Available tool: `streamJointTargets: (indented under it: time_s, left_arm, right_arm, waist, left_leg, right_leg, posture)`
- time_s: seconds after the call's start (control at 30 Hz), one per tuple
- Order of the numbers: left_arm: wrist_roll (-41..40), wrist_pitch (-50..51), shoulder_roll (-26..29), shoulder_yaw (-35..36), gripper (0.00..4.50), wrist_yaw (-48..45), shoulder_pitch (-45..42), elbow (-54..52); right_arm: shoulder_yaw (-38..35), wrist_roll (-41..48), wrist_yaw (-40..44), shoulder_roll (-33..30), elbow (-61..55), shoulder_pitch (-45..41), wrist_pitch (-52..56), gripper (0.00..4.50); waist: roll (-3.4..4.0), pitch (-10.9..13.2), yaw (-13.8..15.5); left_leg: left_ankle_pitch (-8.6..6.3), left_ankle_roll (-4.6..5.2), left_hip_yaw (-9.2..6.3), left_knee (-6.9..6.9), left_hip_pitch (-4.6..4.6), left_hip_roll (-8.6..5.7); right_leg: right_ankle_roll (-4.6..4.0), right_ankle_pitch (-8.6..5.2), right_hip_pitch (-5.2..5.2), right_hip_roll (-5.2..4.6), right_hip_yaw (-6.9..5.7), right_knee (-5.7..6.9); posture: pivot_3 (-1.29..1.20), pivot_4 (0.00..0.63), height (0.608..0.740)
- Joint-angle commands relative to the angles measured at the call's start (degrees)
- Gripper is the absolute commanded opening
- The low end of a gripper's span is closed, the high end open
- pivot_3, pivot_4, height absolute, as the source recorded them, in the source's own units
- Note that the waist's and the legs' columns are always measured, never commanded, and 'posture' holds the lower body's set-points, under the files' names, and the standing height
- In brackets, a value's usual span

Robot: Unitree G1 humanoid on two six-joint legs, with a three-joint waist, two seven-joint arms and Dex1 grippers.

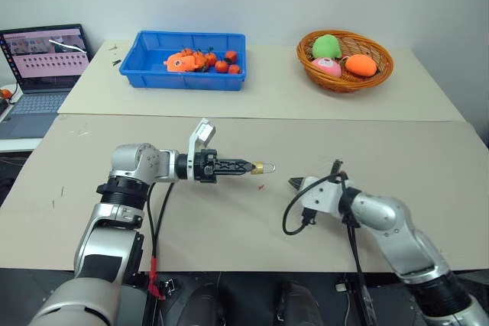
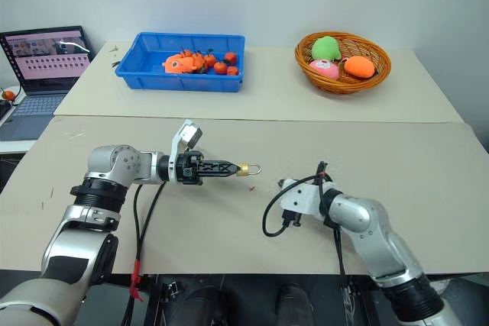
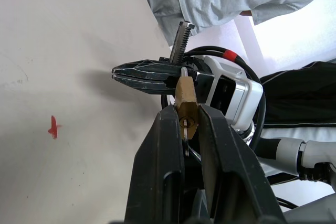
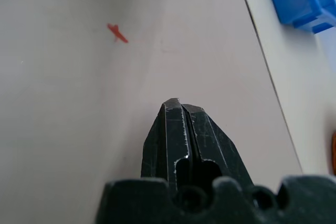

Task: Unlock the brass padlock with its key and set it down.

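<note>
Left gripper (image 1: 246, 166) reaches level toward the right, clamped on the padlock (image 1: 258, 167) above the table (image 1: 229, 227). Its wrist view shows a key (image 3: 186, 139) hanging from the keyhole (hidden from the head cameras). Right gripper (image 1: 295, 184) sits low nearby, fingers (image 4: 184, 124) pressed together, empty.

You get bright, even overhead light across the tabletop (image 1: 252, 104), with only soft, faint shadows. Your head views are sharp edge to edge. In the left wrist view, the background washes out white, and the near tool (image 3: 190, 124) looks slightly soft.
</note>
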Motion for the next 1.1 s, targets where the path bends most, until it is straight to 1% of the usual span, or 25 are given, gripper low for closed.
streamJointTargets:
  time_s: [0.03, 0.17, 0.27, 0.4, 0.53, 0.7, 0.77, 1.1]
  left_arm:
    - [-1.40, 0.84, -0.67, 1.93, 0.01, 0.51, -0.39, -0.09]
    - [-1.85, 2.83, -1.24, 2.96, 0.01, 1.26, -1.38, 1.78]
    - [-1.95, 3.01, -1.61, 3.34, 0.01, 1.69, -1.58, 2.08]
    - [-2.16, 3.64, -2.18, 3.75, 0.01, 2.47, -1.69, 1.72]
    - [-2.27, 3.99, -2.36, 4.10, 0.01, 2.79, -2.08, 1.99]
    - [-2.57, 4.98, -3.15, 5.63, 0.01, 3.55, -3.56, 4.03]
    - [-3.64, 7.20, -3.95, 7.95, 0.01, 4.63, -4.88, 6.45]
    - [-3.69, 8.35, -3.77, 7.47, 0.01, 4.62, -3.81, 5.16]
  right_arm:
    - [0.76, -7.96, -9.54, 0.11, 1.52, 1.60, -7.48, 0.03]
    - [1.52, -19.55, -24.09, -0.31, 4.33, 4.97, -13.82, 0.03]
    - [1.72, -24.66, -31.13, 0.29, 6.39, 6.95, -15.17, 0.03]
    - [2.20, -30.34, -37.47, 1.83, 6.96, 8.15, -15.01, 0.03]
    - [2.86, -31.90, -37.66, 3.83, 4.62, 7.39, -15.84, 0.03]
    - [3.47, -30.98, -36.24, 3.49, 3.68, 7.30, -18.92, 0.03]
    - [3.03, -30.36, -35.54, 3.10, 2.67, 6.87, -19.84, 0.03]
    - [-1.67, -29.13, -32.15, 1.64, 0.43, 2.89, -19.88, 0.03]
  waist:
    - [0.00, 0.00, 0.08]
    - [0.00, 0.00, 0.05]
    - [0.00, 0.00, -0.01]
    - [0.00, 0.00, -0.28]
    - [0.00, 0.00, -0.25]
    - [0.00, 0.00, -0.21]
    - [0.00, 0.00, -0.04]
    - [0.00, 0.00, -0.08]
  left_leg:
    - [0.00, 0.00, 0.00, -0.01, -0.01, -0.01]
    - [0.00, 0.00, 0.00, -0.01, -0.03, -0.01]
    - [0.00, -0.02, 0.02, 0.01, -0.02, -0.01]
    - [0.02, -0.05, 0.03, 0.03, 0.02, 0.00]
    - [0.04, -0.09, 0.02, 0.14, 0.04, 0.01]
    - [0.05, -0.09, -0.01, 0.19, 0.03, 0.01]
    - [0.05, -0.09, -0.01, 0.19, 0.02, 0.00]
    - [0.05, -0.09, -0.02, 0.22, 0.02, 0.00]
  right_leg:
    - [0.01, -0.01, -0.02, 0.00, 0.01, 0.00]
    - [0.03, -0.05, -0.04, -0.01, 0.00, 0.01]
    - [0.40, -0.32, -0.06, -0.03, 0.03, 0.06]
    - [0.38, -0.34, -0.06, -0.03, 0.07, 0.11]
    - [0.39, -0.37, -0.06, -0.03, 0.10, 0.25]
    - [0.38, -0.38, -0.06, -0.03, 0.10, 0.28]
    - [0.38, -0.38, -0.06, -0.03, 0.09, 0.28]
    - [0.37, -0.38, -0.06, -0.02, 0.09, 0.30]
  posture:
    - [0.00, 0.150, 0.692]
    - [0.00, 0.150, 0.692]
    - [0.00, 0.150, 0.692]
    - [0.00, 0.150, 0.692]
    - [0.00, 0.150, 0.692]
    - [0.00, 0.150, 0.692]
    - [0.00, 0.150, 0.692]
    - [0.00, 0.150, 0.692]
